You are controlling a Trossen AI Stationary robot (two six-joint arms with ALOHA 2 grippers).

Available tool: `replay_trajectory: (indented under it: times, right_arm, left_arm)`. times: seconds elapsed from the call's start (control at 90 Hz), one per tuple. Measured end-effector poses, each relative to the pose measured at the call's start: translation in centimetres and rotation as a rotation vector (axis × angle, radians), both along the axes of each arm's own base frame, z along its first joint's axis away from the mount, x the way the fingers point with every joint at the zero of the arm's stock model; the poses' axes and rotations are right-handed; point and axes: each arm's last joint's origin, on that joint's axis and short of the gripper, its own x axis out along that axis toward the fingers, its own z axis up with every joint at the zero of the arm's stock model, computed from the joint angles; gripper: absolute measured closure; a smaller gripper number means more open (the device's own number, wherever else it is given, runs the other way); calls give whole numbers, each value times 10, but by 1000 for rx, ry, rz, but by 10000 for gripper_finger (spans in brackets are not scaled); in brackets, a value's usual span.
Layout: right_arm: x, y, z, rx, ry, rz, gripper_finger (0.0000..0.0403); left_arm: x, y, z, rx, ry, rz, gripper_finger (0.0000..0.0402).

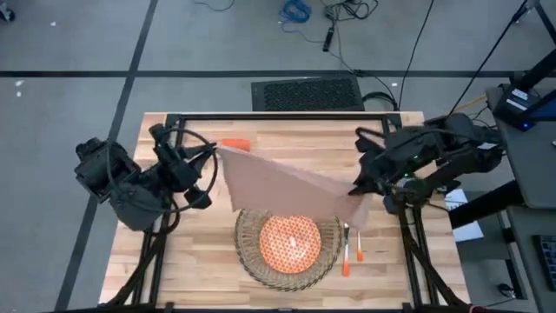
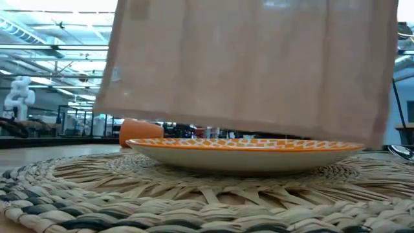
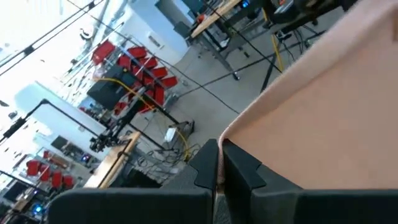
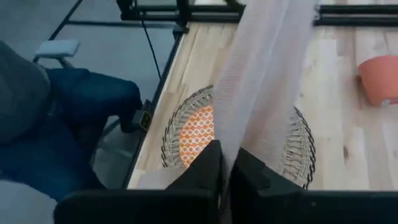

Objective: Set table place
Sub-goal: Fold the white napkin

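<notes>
The table [image 1: 182,252] in front of me is showing its light butcher-block top inside a black frame. The round woven placemat [image 1: 248,261] is lying on it near the front edge, roughly midway between my arms. Just beside the mat, on my right, the cutlery [image 1: 352,252] is lying on the wood with its orange handles toward the front. The small orange cup [image 1: 235,145] is sitting toward the far edge, on my left.

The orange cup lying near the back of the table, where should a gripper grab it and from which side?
The orange cup appears to lie on its side on the table, beyond the napkin both grippers hold up. Probably best: come straight down from above and pinch across its round body, near the wider open end.
</notes>
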Motion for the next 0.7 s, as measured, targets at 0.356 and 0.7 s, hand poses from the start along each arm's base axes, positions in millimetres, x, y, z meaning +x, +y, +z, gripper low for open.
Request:
replay_trajectory:
  times: [0.356, 0.7]
  right_arm:
    - [-4, -6, 5, 13, 11, -15, 403]
    - [10, 9, -3, 42, 66, 74, 403]
  left_arm:
    - [3, 1, -1, -9, -6, 13, 401]
    - [7, -8, -5, -73, 1, -50, 402]
